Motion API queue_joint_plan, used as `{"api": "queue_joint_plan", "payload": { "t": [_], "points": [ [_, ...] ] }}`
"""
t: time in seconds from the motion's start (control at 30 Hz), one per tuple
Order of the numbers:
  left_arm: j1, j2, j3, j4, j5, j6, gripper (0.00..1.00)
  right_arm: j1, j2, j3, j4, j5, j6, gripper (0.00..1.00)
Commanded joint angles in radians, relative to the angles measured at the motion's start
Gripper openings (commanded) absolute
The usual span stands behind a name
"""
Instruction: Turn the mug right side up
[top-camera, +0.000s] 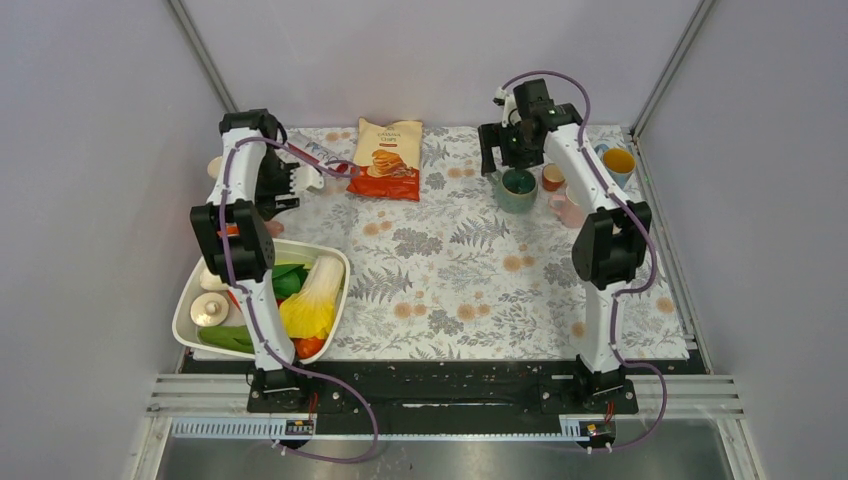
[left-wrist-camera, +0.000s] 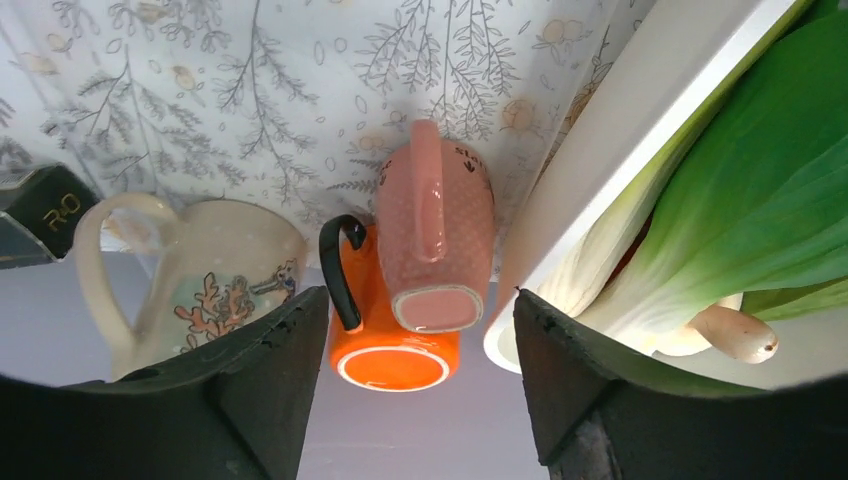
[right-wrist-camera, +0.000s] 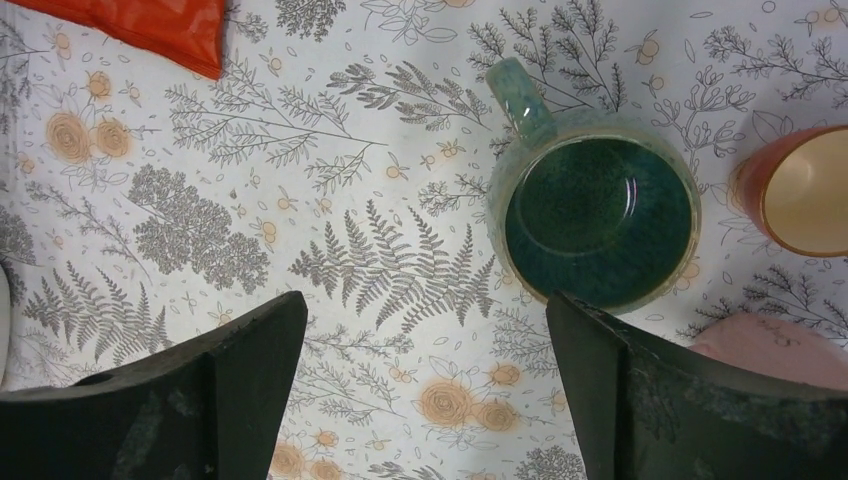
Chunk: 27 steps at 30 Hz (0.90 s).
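Note:
A dark green mug (top-camera: 518, 187) stands upright with its opening up at the back right; it also shows in the right wrist view (right-wrist-camera: 598, 218), handle toward the top. My right gripper (top-camera: 508, 163) (right-wrist-camera: 425, 390) hovers over it, open and empty, the mug beside its right finger. My left gripper (top-camera: 284, 192) (left-wrist-camera: 420, 400) is open and empty at the back left. It faces a pink mug (left-wrist-camera: 435, 230) and an orange mug (left-wrist-camera: 392, 345) with a black handle, both with their bases away from the cloth. A cream mug (left-wrist-camera: 215, 275) with a coral drawing stands beside them.
A white tray (top-camera: 335, 262) of vegetables sits at the near left, its rim (left-wrist-camera: 640, 150) close by my left gripper. An orange chips bag (top-camera: 388, 158) lies at the back middle. A yellow cup (top-camera: 618, 160), a red cup (top-camera: 553, 177) (right-wrist-camera: 800, 190) and a pink cup (top-camera: 566, 208) stand right of the green mug.

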Motion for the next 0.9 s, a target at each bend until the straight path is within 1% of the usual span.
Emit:
{"api": "queue_joint_plan", "payload": {
  "t": [0.0, 0.1, 0.17, 0.23, 0.3, 0.43, 0.63, 0.7, 0.87],
  "points": [
    [0.01, 0.027, 0.011, -0.072, 0.027, 0.055, 0.71, 0.011, -0.136, -0.12, 0.065, -0.027, -0.01, 0.99],
    [0.005, 0.023, -0.06, -0.023, 0.031, 0.055, 0.7, 0.011, -0.179, -0.192, 0.117, -0.037, -0.006, 0.99],
    [0.003, 0.023, -0.087, 0.041, 0.037, 0.03, 0.7, 0.011, -0.202, -0.226, 0.138, -0.037, -0.003, 1.0],
    [0.001, 0.026, -0.091, 0.094, 0.04, 0.001, 0.66, 0.01, -0.217, -0.255, 0.154, -0.042, -0.001, 1.0],
    [0.003, 0.036, -0.084, 0.107, 0.043, -0.008, 0.64, 0.011, -0.232, -0.282, 0.171, -0.042, 0.003, 0.99],
    [0.003, 0.052, -0.101, 0.114, 0.006, -0.011, 0.63, 0.011, -0.264, -0.346, 0.199, -0.028, 0.009, 1.0],
    [0.004, 0.06, -0.146, 0.176, -0.007, -0.028, 0.61, 0.011, -0.285, -0.375, 0.199, -0.026, 0.013, 0.99],
    [0.003, 0.071, -0.156, 0.193, -0.046, -0.031, 0.61, 0.011, -0.288, -0.377, 0.199, -0.028, 0.013, 1.0],
    [0.004, 0.111, -0.161, 0.298, -0.132, -0.08, 0.45, 0.011, -0.299, -0.381, 0.198, -0.032, 0.013, 0.99]
  ]
}}
